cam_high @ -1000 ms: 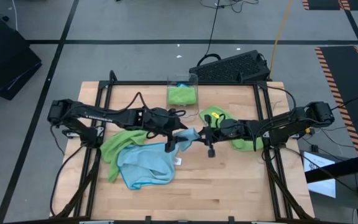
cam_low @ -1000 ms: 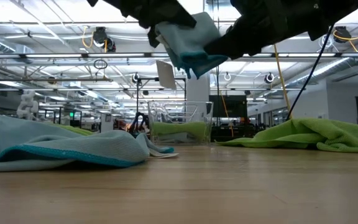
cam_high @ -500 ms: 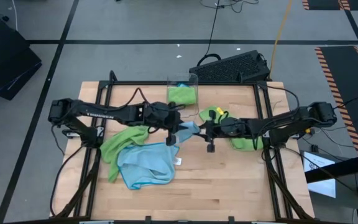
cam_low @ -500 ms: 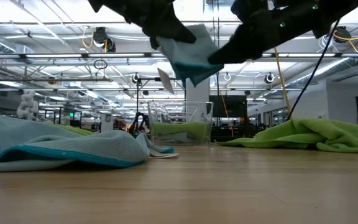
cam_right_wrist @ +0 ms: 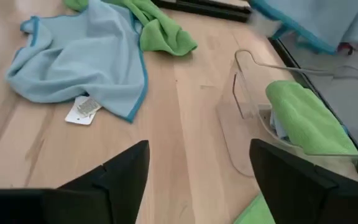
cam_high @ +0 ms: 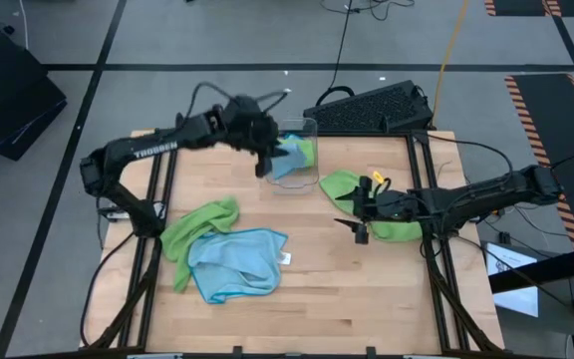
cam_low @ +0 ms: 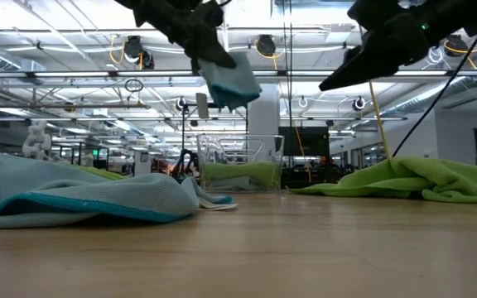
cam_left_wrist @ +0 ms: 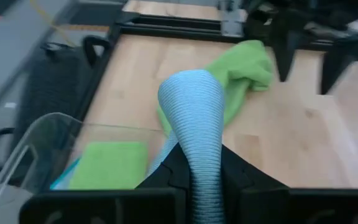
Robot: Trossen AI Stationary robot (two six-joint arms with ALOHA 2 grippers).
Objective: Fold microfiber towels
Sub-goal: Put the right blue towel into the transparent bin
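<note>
high view: left gripper is clenched on a folded blue towel above the clear bin at the table's far edge. a green towel lies inside the bin. right gripper is released and empty, beside a green heap on the right. a loose blue cloth with a white tag and a green cloth lie on the left half, touching.

low view: folded blue towel hangs from the left gripper, above the bin. right gripper is up in the air on the right, above the green heap.

left wrist view: blue towel is pinched between the 2 fingers; bin with green towel is below.

right wrist view: fingers stand apart, nothing between them. blue cloth, tag and bin are ahead.
</note>
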